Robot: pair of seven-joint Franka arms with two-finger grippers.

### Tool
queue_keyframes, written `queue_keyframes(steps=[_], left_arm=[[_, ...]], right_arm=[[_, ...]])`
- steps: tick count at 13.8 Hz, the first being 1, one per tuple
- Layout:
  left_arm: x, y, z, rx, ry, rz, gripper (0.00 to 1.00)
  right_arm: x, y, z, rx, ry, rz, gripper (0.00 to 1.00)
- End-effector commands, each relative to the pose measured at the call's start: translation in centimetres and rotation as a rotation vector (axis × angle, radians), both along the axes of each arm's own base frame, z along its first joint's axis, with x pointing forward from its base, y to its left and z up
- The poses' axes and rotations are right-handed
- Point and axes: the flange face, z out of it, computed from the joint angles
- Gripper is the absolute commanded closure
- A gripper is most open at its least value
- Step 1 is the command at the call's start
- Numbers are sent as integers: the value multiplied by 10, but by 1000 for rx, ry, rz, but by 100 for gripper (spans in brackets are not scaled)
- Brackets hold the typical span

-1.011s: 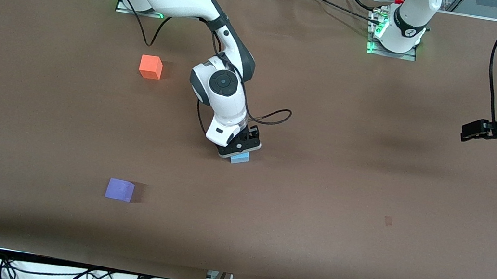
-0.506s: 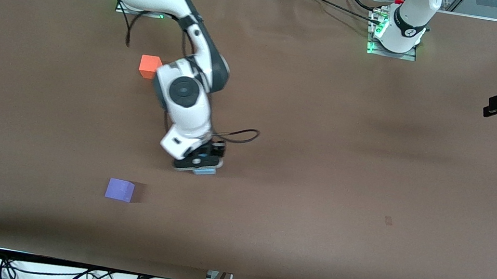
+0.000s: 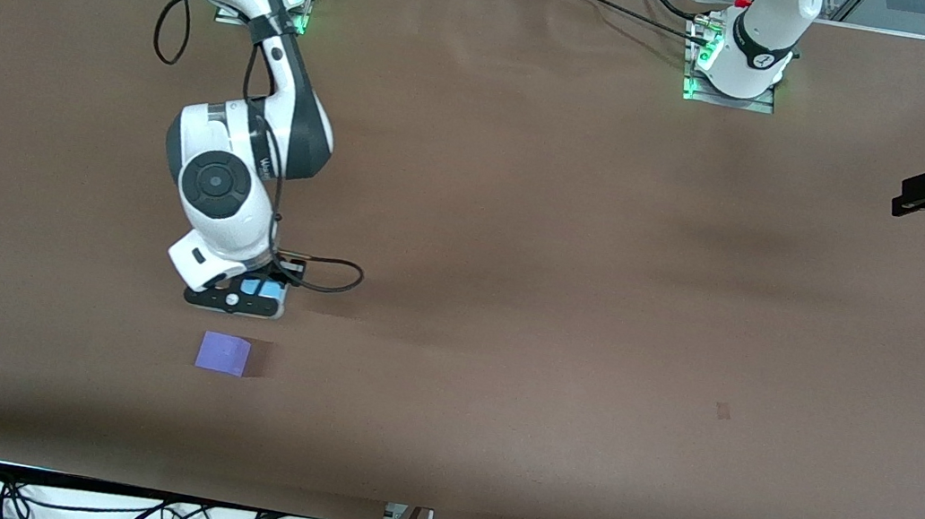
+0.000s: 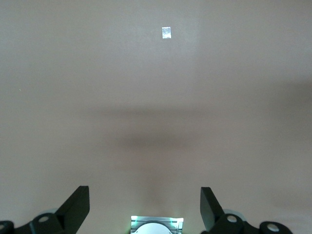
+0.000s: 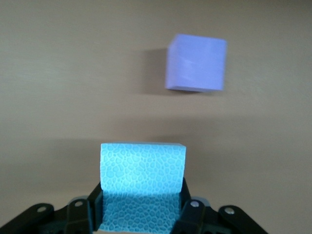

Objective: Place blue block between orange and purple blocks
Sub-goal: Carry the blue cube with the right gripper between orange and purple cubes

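Carrying the blue block (image 5: 143,168) clamped in the right end effector (image 3: 240,298) over the worktop (image 3: 564,310), we note the purple block (image 3: 223,353) close by; the orange block is hidden by the arm. Left end effector (image 4: 145,207) waits, released.

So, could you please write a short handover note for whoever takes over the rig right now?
Right gripper: shut on the blue block, carried above the table, close to the purple block.
Left gripper: open, empty, waiting at the left arm's end of the table.
Orange block: hidden in the front view by the right arm.
Done: blue block picked up.
Left: set it down between orange and purple blocks, then release.
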Motion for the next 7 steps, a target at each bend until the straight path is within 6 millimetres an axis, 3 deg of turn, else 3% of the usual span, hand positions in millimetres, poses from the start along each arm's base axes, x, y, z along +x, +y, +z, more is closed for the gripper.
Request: queue_keyframes(steps=[1, 2, 5, 7], left_arm=[[-3, -27, 13, 1, -33, -57, 0], [-5, -34, 13, 8, -58, -65, 0], [-19, -17, 3, 11, -85, -27, 0], [-22, -18, 4, 12, -85, -30, 0]], right_arm=[[-46, -25, -14, 40, -29, -20, 86], [-57, -32, -24, 49, -37, -24, 86], [-76, -59, -43, 56, -53, -40, 86], [-87, -71, -51, 60, -67, 26, 86]])
